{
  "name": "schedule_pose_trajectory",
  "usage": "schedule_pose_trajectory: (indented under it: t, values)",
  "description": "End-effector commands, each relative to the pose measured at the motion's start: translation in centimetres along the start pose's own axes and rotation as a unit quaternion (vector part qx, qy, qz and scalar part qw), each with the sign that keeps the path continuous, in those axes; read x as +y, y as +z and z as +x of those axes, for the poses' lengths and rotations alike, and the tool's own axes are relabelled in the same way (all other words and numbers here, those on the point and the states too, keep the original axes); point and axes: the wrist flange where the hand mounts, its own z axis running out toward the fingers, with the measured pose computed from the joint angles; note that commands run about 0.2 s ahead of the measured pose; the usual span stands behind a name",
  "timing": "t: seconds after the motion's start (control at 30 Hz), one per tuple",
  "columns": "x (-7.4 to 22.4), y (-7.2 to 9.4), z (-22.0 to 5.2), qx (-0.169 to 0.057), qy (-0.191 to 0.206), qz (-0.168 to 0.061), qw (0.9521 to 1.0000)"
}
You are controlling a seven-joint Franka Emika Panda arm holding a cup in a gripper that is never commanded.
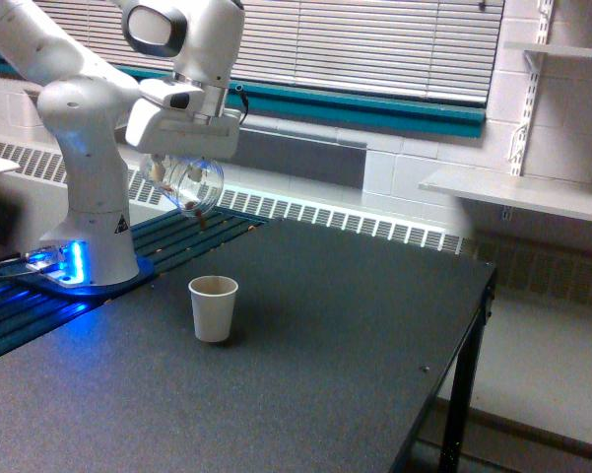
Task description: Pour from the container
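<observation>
One arm in your shot: gripper (182,163) clamps the tipped clear jug (193,184), brown dregs at its lip; paper cup (214,307) sits below, slightly right.

Window: I see closed blinds (374,44) at twelve o'clock.
Wall: white blocks (424,168), teal band (394,110).
Shelf (517,192): three o'clock.
Table (305,384): dark.
</observation>
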Motion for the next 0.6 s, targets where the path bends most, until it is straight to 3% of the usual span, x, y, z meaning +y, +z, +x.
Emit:
schedule_pose_trajectory:
  t: [0.03,0.6]
  values:
    - [0.39,0.61,-0.49,-0.007,-0.008,-0.013,0.9999]
    - [0.58,0.38,-0.55,-0.015,-0.010,-0.018,0.9997]
